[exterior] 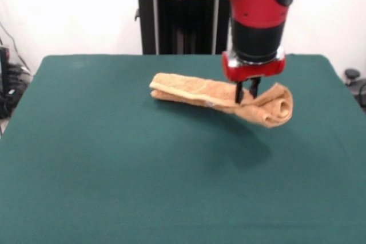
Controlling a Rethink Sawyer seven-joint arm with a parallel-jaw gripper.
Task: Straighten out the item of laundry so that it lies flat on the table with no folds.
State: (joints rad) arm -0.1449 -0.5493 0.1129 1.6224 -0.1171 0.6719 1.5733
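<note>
One orange-tan terry-cloth towel, bunched lengthwise, hangs partly lifted over the dark green felt worktop; the red-and-black arm's end effector pinches its raised right portion, apparently to pull the folds open.

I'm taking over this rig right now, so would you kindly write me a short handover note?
Gripper: down at the orange-tan terry-cloth towel, fingers pushed into the cloth near its curled end; it has a grip.
Towel: bunched into a long folded roll on the dark green felt-topped table, the end by the gripper curled and lifted a little.
Done: nothing flattened.
Left: unfold the towel and spread it flat, no folds.
</note>
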